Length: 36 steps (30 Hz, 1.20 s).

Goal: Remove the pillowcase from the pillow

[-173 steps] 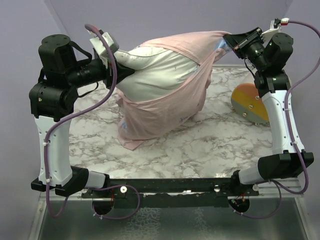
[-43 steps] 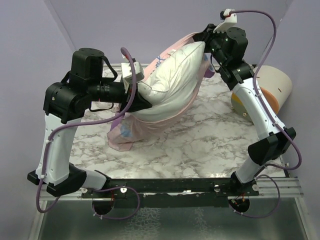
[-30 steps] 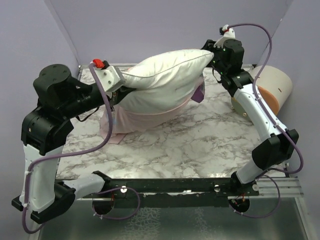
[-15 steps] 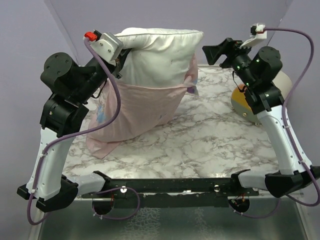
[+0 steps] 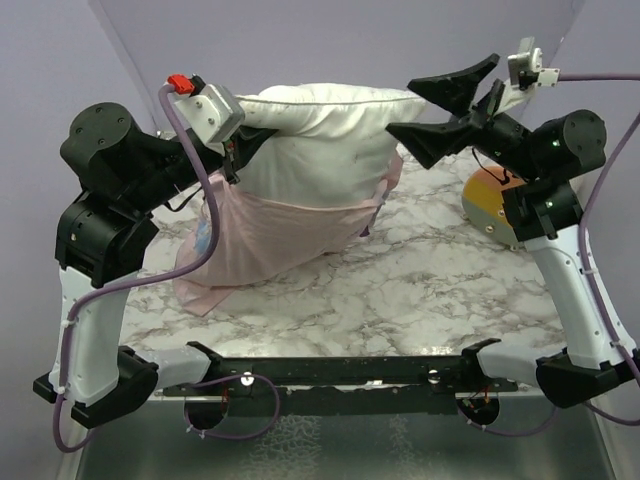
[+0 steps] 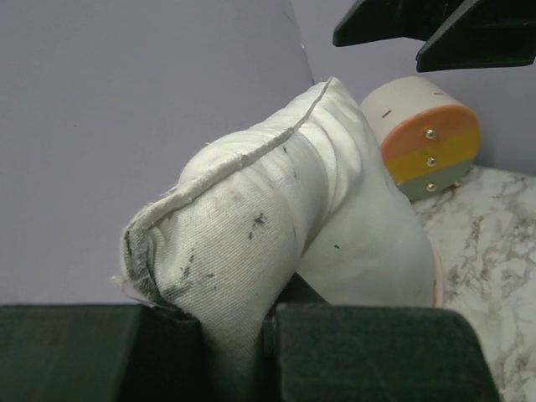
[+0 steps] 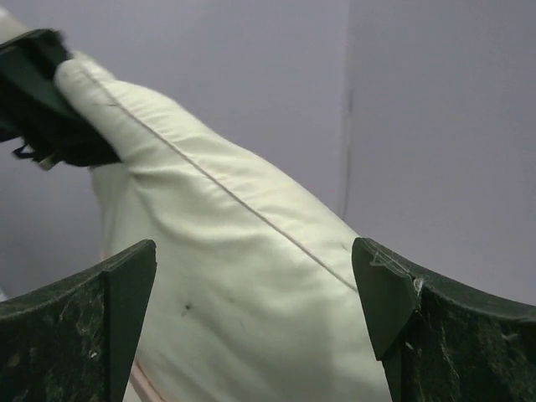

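Note:
The white pillow [image 5: 320,130] hangs in the air over the table by its left corner, with my left gripper [image 5: 236,140] shut on that corner. In the left wrist view the pinched corner of the pillow [image 6: 268,209] disappears between the left gripper's [image 6: 239,352] dark pads. The pale pink pillowcase [image 5: 270,240] sags around the pillow's lower half, and its bottom lies on the table. My right gripper [image 5: 400,105] stands wide open just off the pillow's right end and holds nothing. In the right wrist view the right gripper [image 7: 254,251] faces the pillow [image 7: 243,285].
A cream cylinder with an orange and yellow end [image 5: 492,205] lies at the right of the marble table [image 5: 430,290], under my right arm; the left wrist view shows the cylinder [image 6: 427,138] too. Purple walls close in the back and sides.
My right gripper has opened, let go of the pillow's right end and moved up. The left arm has raised the pillow, and the pillowcase has slid down it.

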Motion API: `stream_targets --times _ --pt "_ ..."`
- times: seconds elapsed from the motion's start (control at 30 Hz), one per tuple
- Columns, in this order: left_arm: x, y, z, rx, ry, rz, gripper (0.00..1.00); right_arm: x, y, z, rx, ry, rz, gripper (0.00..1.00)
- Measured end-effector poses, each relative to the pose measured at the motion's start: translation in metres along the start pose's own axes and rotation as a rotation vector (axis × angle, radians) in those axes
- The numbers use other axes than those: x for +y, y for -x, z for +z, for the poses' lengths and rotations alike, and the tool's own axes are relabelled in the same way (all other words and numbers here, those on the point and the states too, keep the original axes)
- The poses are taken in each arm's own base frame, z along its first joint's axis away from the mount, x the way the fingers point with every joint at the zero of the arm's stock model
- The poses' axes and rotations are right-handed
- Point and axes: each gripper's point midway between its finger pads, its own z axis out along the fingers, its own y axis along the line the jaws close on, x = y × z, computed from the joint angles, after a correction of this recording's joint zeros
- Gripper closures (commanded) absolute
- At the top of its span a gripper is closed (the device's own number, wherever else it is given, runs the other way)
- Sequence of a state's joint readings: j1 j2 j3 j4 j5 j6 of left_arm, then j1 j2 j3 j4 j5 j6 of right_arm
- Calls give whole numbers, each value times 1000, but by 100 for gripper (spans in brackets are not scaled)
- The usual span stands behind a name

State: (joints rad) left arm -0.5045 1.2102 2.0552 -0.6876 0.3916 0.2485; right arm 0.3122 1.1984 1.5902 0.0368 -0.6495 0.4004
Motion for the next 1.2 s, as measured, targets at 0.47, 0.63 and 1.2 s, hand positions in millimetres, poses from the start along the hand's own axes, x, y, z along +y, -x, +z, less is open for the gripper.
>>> stream_targets --times 0.47,0.63,1.2 --pt "-22 -33 23 108 -157 -78 100 94 -38 55 104 512 -163 0" --pt "-24 -30 22 111 -169 -82 100 96 -81 68 208 519 -169 3" --pt "-9 -34 21 142 -103 -31 20 56 -96 97 162 234 -211 99"
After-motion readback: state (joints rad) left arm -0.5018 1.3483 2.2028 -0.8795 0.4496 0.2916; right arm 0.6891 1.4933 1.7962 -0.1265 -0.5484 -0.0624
